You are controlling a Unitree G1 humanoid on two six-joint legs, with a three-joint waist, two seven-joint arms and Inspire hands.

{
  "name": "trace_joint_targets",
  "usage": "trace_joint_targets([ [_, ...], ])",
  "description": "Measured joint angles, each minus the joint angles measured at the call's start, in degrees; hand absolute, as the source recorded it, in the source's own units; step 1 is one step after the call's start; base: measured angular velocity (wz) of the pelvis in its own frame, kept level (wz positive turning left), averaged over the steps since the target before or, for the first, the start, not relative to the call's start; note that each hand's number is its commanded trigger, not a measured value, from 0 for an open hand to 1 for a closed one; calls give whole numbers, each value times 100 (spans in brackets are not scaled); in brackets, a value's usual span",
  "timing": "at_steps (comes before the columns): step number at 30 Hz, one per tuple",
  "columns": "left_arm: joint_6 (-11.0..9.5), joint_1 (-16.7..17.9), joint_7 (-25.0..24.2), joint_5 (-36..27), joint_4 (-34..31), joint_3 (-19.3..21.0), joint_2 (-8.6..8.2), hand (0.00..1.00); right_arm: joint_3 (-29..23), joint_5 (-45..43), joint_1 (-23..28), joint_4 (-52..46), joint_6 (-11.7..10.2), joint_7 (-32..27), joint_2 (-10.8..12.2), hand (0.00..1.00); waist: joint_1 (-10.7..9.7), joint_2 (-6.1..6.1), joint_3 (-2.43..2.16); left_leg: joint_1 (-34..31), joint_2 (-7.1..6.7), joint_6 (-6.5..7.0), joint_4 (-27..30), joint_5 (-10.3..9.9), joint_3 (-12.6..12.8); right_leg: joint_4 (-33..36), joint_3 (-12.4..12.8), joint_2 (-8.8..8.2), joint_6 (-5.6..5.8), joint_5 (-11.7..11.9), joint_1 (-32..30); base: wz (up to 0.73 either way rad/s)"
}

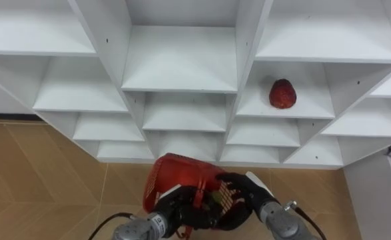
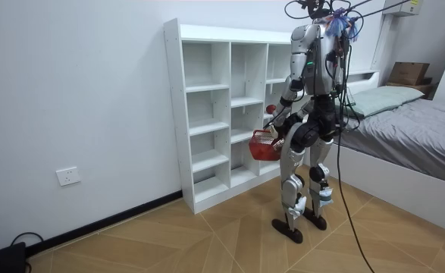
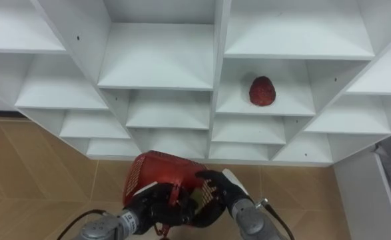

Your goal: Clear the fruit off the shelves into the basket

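A red fruit (image 1: pixel 282 93) lies alone on a shelf in the second column from the right of the white closet (image 1: pixel 180 80), at about my waist height. Below it, close to my body, I hold a red mesh basket (image 1: pixel 178 177). My left hand (image 1: pixel 174 210) is curled round the basket's handle from underneath. My right hand (image 1: pixel 247 189) lies over the basket's right rim with relaxed fingers reaching across the opening. Something green is visible inside the basket. In the room view I stand upright facing the closet (image 2: pixel 207 114), with the basket (image 2: pixel 264 144) in front of my hips.
The other closet compartments look bare. Wooden floor (image 1: pixel 42 180) runs under the shelves. A bed (image 2: pixel 412 114) stands behind me on the room view's right, with a cardboard box (image 2: pixel 408 73) beyond it.
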Motion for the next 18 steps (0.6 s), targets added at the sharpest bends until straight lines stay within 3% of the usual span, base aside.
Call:
trace_joint_targets([
  [4,1,1,150,0,30,56,16,100,0,-2,146,-329,-11,-32,-75,0,16,2,-2,131,-5,-5,-45,-3,15,-20,8,2,8,-6,112,0],
  [9,0,53,301,2,99,438,25,100,-2,-14,305,-657,-13,-110,-139,0,14,-5,-7,385,-16,-7,-144,-3,41,-44,45,3,16,-26,304,-4],
  [18,2,527,695,-2,104,831,108,100,-237,7,551,-1058,-14,-313,-325,0,14,-121,-102,730,-28,-10,-264,-2,82,-121,54,0,22,-40,616,0],
])
